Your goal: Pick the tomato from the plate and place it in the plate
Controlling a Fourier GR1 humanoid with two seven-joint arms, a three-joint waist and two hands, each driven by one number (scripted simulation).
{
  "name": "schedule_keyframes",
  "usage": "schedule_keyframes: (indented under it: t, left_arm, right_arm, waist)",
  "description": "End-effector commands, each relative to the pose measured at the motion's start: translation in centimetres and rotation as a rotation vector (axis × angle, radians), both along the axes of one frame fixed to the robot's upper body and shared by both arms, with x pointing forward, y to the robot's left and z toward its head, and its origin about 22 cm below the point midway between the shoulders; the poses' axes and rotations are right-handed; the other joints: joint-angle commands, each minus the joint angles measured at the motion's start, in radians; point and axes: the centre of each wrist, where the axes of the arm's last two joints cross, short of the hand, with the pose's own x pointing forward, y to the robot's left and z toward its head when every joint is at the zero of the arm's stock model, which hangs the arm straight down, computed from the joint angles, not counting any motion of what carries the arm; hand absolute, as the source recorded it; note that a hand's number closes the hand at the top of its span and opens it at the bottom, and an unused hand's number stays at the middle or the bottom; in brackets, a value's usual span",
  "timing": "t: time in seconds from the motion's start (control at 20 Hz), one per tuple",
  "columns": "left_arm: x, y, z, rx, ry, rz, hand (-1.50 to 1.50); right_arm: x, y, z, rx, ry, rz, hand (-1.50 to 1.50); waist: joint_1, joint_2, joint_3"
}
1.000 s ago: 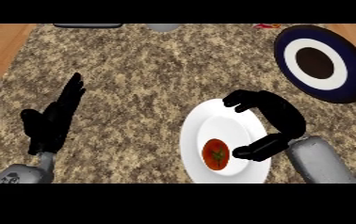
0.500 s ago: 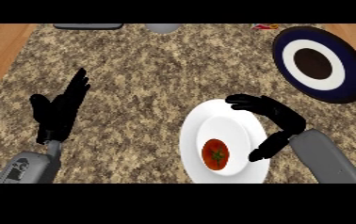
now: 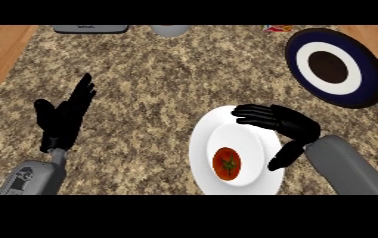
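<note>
A: Tomato (image 3: 227, 164) sits low in the white plate (image 3: 198, 152). Right hand (image 3: 286, 124)?
B: Open, holding nothing. Fingers span the plate's upper right, thumb at its right edge. Best to lower over the tomato and close from both sides.
A: Target?
B: Dark-rimmed plate (image 3: 325, 36), far right. Left hand (image 3: 65, 119) rests open, left.

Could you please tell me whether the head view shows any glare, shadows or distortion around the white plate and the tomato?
Head view: the light is even, with no glare on the white plate; I see no clear shadow under the tomato or the right hand; the round plate looks taller than wide, so the view is somewhat stretched.
</note>
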Motion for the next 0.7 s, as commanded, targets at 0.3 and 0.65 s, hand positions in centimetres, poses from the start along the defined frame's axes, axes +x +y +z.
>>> schedule_keyframes:
  t: [0.3, 0.65]
  left_arm:
    - [0.4, 0.8, 0.0, -0.008, -0.003, 0.031, 0.0]
    - [0.1, 0.4, 1.0, -0.001, -0.012, -0.004, 0.0]
  right_arm:
    - [-1.1, 2.5, -0.5, -0.206, -0.143, 0.023, -1.5]
    - [-2.1, 4.9, 0.4, -0.339, -0.184, 0.024, -1.5]
  waist:
    - [-0.003, -0.002, 0.0]
    - [-0.004, -0.003, 0.0]
